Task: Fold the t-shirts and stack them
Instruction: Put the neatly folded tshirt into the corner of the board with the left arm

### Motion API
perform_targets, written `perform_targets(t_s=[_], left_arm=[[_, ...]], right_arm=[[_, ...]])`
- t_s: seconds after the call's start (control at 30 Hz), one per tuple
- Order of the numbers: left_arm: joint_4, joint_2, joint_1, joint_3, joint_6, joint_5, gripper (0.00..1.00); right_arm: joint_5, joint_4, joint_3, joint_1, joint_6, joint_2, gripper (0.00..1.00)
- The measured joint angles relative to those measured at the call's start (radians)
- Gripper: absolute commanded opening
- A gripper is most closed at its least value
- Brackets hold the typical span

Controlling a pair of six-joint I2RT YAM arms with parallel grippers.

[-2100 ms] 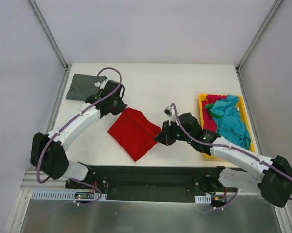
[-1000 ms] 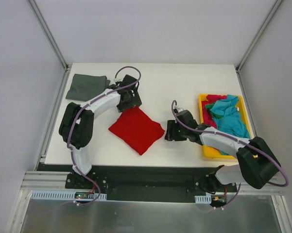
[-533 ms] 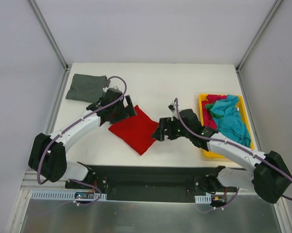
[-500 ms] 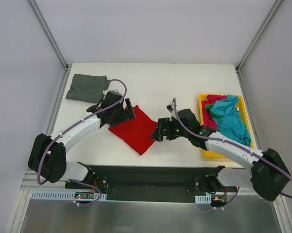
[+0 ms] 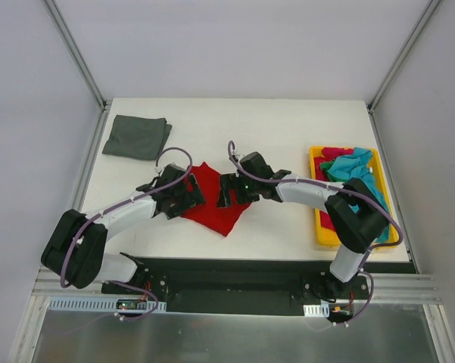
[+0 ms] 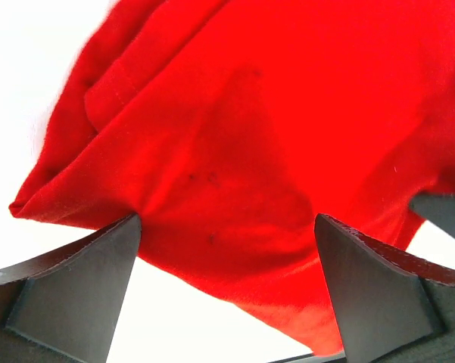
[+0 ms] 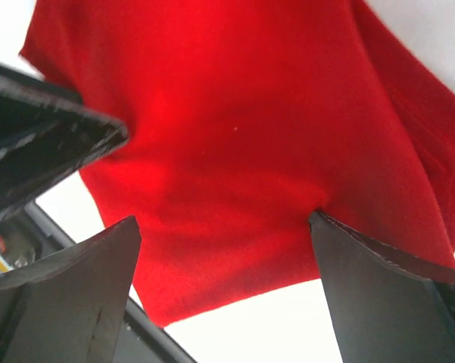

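A bright red folded t-shirt (image 5: 212, 203) lies near the table's front middle. My left gripper (image 5: 183, 198) stands open at its left edge, and in the left wrist view the red cloth (image 6: 242, 151) spans the wide gap between both fingers (image 6: 79, 280). My right gripper (image 5: 229, 190) stands open at the shirt's right side, its fingers (image 7: 386, 295) resting on the red cloth (image 7: 235, 151). Neither gripper is shut on the cloth. A dark grey folded t-shirt (image 5: 138, 137) lies at the back left. Turquoise (image 5: 357, 185) and pinkish-red (image 5: 331, 153) t-shirts are heaped in the tray.
The yellow tray (image 5: 322, 236) stands at the right edge of the white table (image 5: 272, 128). Slanted frame posts rise at the back corners. The black base rail (image 5: 235, 272) runs along the near edge.
Both grippers have opened wide and moved in onto the red t-shirt from either side. The right one has travelled left. The shirt now looks narrower and pushed together.
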Motion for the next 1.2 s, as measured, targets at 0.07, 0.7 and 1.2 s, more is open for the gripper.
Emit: perform_targets(t_s=[0.07, 0.7, 1.2], left_arm=[[0.028, -0.045, -0.004, -0.046, -0.032, 0.000, 0.99], [-0.172, -0.429, -0.109, -0.098, -0.080, -0.131, 0.99], [-0.096, 0.006, 0.177, 0.086, 0.285, 0.010, 0.99]], right_arm=[[0.014, -0.020, 0.050, -0.015, -0.035, 0.043, 0.96], [0.317, -0.211, -0.066, -0.077, -0.115, -0.530, 0.96], [0.494, -0.329, -0.508, -0.085, 0.002, -1.292, 0.96]])
